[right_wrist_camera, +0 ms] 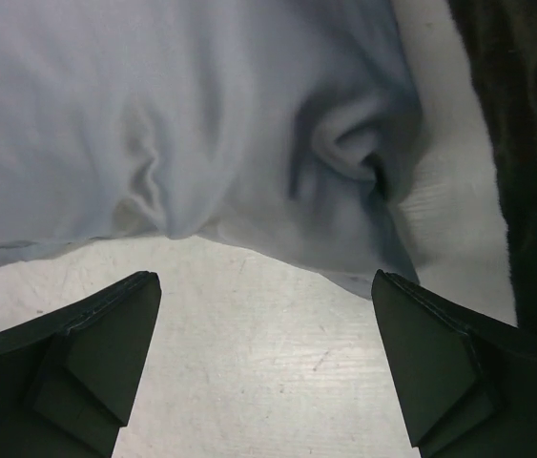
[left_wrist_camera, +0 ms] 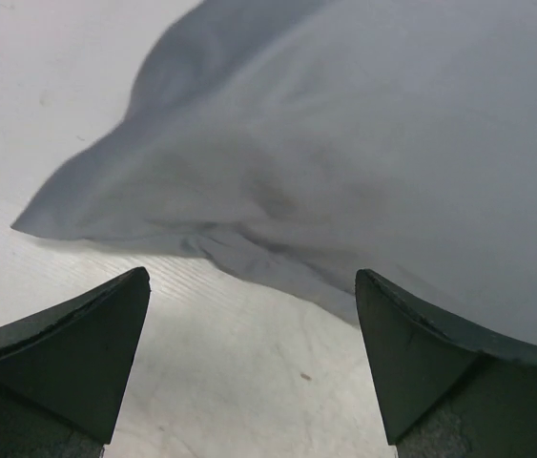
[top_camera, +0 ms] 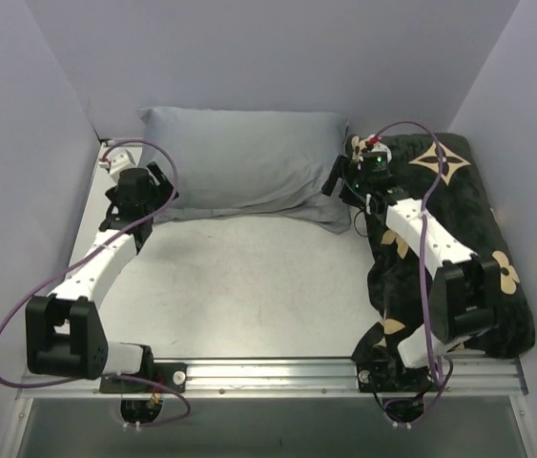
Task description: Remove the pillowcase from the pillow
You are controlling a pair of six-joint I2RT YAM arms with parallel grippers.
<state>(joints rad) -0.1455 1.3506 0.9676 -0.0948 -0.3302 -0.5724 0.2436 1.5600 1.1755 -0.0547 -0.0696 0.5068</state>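
Note:
The grey-blue pillowcase (top_camera: 249, 162) lies plump along the back wall, fully covering the pillow, so no white pillow shows. My left gripper (top_camera: 158, 191) is open just in front of its left near corner; in the left wrist view the cloth (left_wrist_camera: 344, 162) fills the upper frame above bare table between the fingers. My right gripper (top_camera: 337, 186) is open at the right near corner, where loose cloth folds (right_wrist_camera: 363, 162) lie just beyond the fingertips. Neither gripper holds anything.
A black cushion with tan flower motifs (top_camera: 459, 239) lies along the right side, under my right arm; its edge shows in the right wrist view (right_wrist_camera: 526, 143). Lavender walls enclose the left, back and right. The white table (top_camera: 249, 286) stretches in front of the pillow.

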